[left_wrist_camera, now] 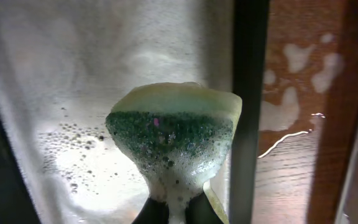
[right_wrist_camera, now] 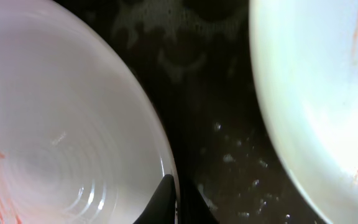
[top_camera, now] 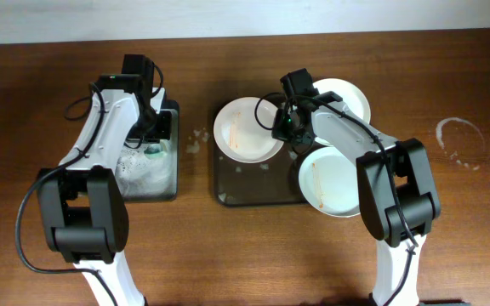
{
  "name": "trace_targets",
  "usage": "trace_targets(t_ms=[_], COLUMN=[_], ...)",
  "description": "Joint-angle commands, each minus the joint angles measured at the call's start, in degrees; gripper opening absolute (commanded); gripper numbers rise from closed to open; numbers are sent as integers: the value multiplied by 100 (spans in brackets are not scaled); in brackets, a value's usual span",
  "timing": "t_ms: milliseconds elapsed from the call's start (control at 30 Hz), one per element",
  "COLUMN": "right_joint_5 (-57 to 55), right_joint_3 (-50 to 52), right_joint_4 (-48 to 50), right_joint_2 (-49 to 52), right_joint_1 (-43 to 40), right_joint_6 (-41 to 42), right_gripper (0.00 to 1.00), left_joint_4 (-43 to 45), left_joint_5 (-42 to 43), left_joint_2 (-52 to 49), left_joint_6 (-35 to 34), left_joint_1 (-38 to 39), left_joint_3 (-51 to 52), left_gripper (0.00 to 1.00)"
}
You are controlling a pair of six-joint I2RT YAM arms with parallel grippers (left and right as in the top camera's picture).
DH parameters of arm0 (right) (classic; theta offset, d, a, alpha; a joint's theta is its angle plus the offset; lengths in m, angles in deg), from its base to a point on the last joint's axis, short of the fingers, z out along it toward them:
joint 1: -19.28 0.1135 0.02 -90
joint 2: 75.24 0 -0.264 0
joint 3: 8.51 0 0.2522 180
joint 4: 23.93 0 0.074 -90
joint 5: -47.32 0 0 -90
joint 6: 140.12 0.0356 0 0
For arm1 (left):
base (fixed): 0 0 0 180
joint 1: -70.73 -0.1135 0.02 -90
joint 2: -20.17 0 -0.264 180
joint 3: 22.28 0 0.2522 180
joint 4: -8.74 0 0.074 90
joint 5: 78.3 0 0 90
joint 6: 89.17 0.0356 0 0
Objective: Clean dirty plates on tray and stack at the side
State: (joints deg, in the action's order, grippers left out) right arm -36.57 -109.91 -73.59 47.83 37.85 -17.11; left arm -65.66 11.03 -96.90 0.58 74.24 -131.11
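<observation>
Three white plates show from overhead. One plate (top_camera: 247, 129) lies on the back left of the dark tray (top_camera: 253, 189), and my right gripper (top_camera: 282, 127) is shut on its right rim. In the right wrist view that rim (right_wrist_camera: 160, 155) sits pinched between the fingers of the right gripper (right_wrist_camera: 178, 200). A second plate (top_camera: 330, 180), smeared orange (right_wrist_camera: 316, 93), overhangs the tray's right side. The third plate (top_camera: 347, 98) rests on the table behind. My left gripper (left_wrist_camera: 178, 211) is shut on a foamy green-and-yellow sponge (left_wrist_camera: 173, 130).
The sponge hangs over a smaller narrow tray (top_camera: 167, 189) full of grey soapy water (left_wrist_camera: 73, 93), left of the big tray. Foam spots (top_camera: 198, 140) lie on the wood between the two trays. A white ring mark (top_camera: 462, 140) is on the table at the far right.
</observation>
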Motion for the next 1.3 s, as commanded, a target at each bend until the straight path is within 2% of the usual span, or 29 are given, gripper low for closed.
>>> trace_targets(t_ms=[0,167,400,667,967,1267], right_joint_5=[208,387,868,848,848,850], right_joint_3=[24,24,24,24,24,24], right_joint_4=[-90,-138,-160,-229,-380,-693], right_joint_2=[107,107,107,107,107,107], right_joint_1=[17,17,9,9,7,-33], right_joint_6=[-127,-125,-282,-605,-822,-855], right_gripper=[4,4,4,4,4,4], left_joint_4=[-2,-9,-129,17,17,321], left_joint_5=[177,162,1014,706,739,804], left_joint_2=[22,22,33,42,59,520], left_joint_6=[-59,-168,-142,111,295,417], left_joint_1=[-59,-205,-179,-177,15,393], left_joint_3=[-105,-105,-105,-105,-105,-404], left_gripper=[1,1,1,1,1,1])
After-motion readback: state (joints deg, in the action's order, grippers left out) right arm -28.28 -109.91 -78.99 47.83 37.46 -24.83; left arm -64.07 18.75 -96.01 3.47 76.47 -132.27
